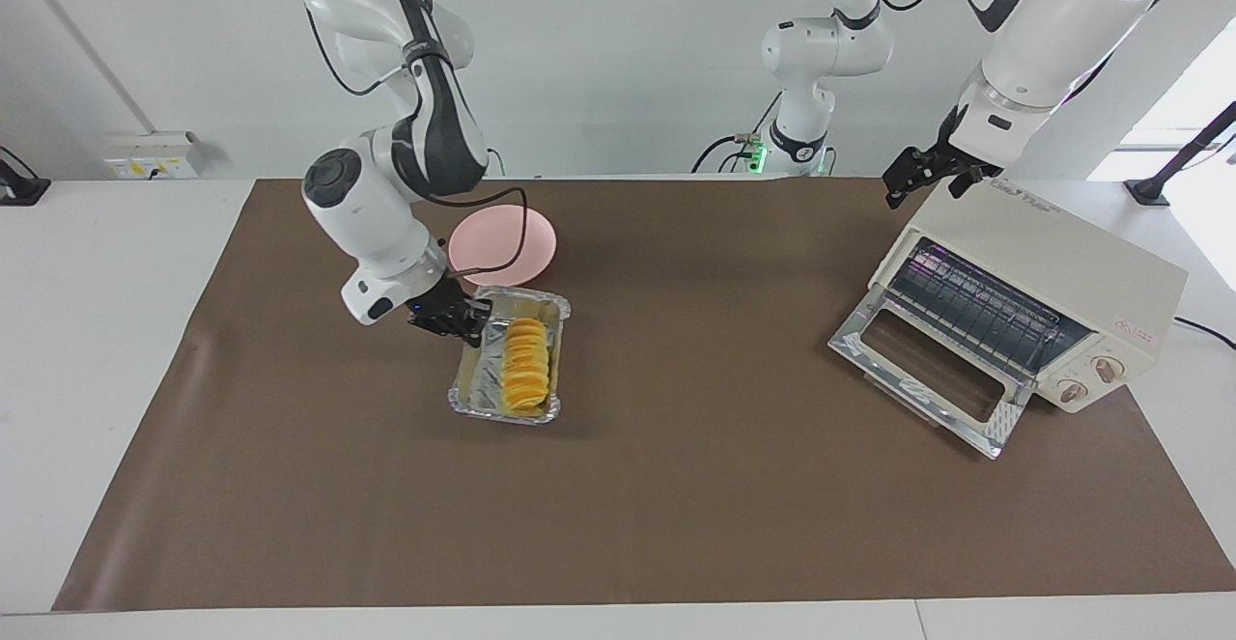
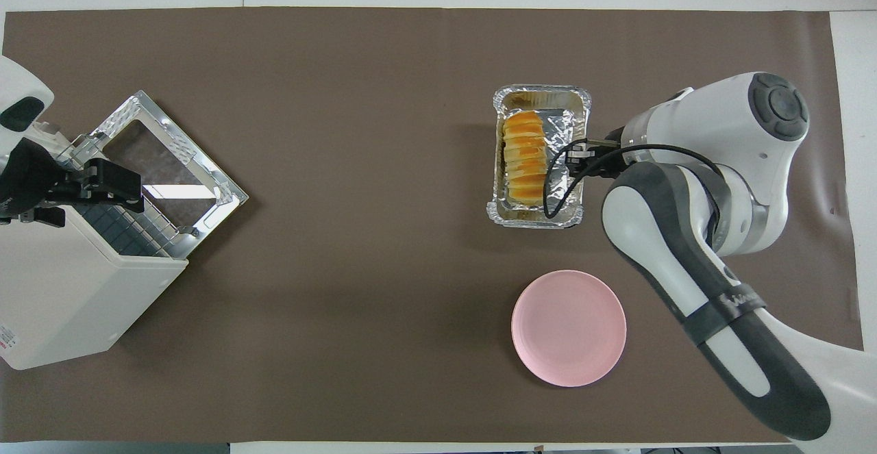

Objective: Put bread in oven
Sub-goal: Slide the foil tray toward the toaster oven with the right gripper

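The bread [image 1: 528,366], a golden ridged loaf, lies in a silver foil tray [image 1: 502,414] that my right gripper holds up above the brown mat; it also shows in the overhead view [image 2: 524,159] inside the tray [image 2: 541,91]. My right gripper [image 1: 471,320] is closed on the tray's rim on the side toward the right arm's end [image 2: 581,158]. The cream-white oven [image 1: 1062,244] stands at the left arm's end with its glass door [image 1: 917,370] dropped open and the wire rack showing. My left gripper [image 1: 917,175] hovers over the oven's top corner [image 2: 116,183].
A pink round plate [image 1: 502,244] [image 2: 569,327] lies nearer to the robots than the foil tray, close to the right arm. The brown mat [image 1: 676,505] covers most of the table. A black cable loops from the right wrist over the tray's edge.
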Tool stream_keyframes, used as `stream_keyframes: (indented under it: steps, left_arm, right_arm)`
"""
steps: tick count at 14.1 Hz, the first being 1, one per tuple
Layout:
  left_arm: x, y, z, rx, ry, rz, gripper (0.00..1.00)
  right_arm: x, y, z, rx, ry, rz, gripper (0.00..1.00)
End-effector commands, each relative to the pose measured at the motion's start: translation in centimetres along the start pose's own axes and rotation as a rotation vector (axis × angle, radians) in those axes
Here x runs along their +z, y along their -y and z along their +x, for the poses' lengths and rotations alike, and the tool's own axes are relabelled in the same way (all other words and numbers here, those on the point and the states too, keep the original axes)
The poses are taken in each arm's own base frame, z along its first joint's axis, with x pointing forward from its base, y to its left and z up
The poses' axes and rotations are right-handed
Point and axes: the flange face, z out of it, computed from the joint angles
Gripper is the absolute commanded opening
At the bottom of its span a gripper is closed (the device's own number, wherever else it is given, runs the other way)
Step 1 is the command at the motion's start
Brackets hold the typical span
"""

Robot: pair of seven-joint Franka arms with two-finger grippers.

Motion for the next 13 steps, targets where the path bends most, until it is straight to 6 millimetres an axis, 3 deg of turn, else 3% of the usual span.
stream_keyframes:
  steps: [1, 4, 7, 13]
  left_arm:
    - [-0.4, 0.2, -0.3, -0.002, -0.013, -0.012, 1.00]
    - [-0.4, 0.2, -0.3, -0.002, -0.013, -0.012, 1.00]
    - [-0.3, 0.2, -0.3, -0.002, -0.011, -0.011, 1.00]
    - [-0.4, 0.2, -0.3, -0.002, -0.013, -0.012, 1.00]
  right_arm:
    - [1.7, 7.3, 1.1, 0.047, -0.034, 0.062, 0.00]
    - [5.6, 13.5, 0.7, 0.042, -0.011, 0.077, 0.00]
    - [9.8, 17.8, 0.0, 0.063, -0.019, 0.103, 0.00]
    - [12.0, 19.2, -1.5, 0.035, -0.029, 0.091, 0.00]
